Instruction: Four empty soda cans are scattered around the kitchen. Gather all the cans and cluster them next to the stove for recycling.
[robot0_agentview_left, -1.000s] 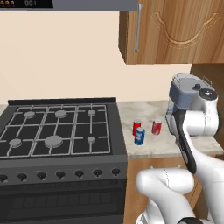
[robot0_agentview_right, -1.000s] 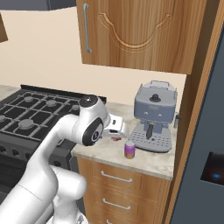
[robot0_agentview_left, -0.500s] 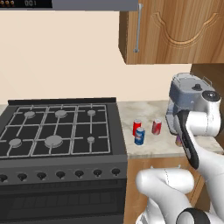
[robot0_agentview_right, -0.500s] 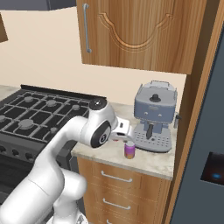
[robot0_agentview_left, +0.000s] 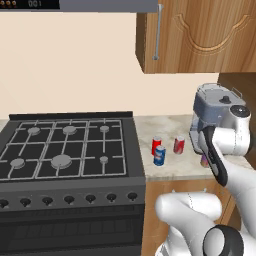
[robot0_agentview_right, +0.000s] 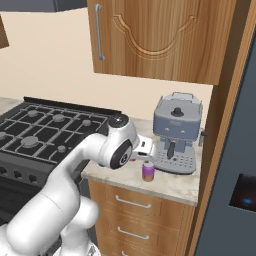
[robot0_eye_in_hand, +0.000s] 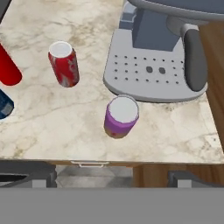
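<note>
**Ana:** Looking down from the wrist camera, the hand (robot0_eye_in_hand: 112, 177) has its two dark fingers spread as wide as they go, with nothing between them and nothing touching them. It hangs over the front edge of the marble desk (robot0_eye_in_hand: 52, 131).

**Ben:** What lies right under it?

**Ana:** A purple can (robot0_eye_in_hand: 121, 116) with a silvery top, upright, near the desk's front edge and just in front of the grey-blue coffee machine (robot0_eye_in_hand: 157, 65). Whether can and drip tray touch, I cannot tell.

**Ben:** And the other cans?

**Ana:** A reddish-pink can (robot0_eye_in_hand: 64, 64) stands farther back, apart from the purple one. From the left base camera a red can (robot0_agentview_left: 156, 145) and a blue-and-white can (robot0_agentview_left: 159, 155) stand close together near the desk's left edge, just beside the black stove (robot0_agentview_left: 65, 155). The reddish-pink can sits to their right, toward the coffee machine.

**Ben:** Where is the arm?

**Ana:** From the right base camera its white wrist reaches over the desk's front edge, between the stove and the coffee machine, with the purple can just beside it.
</note>
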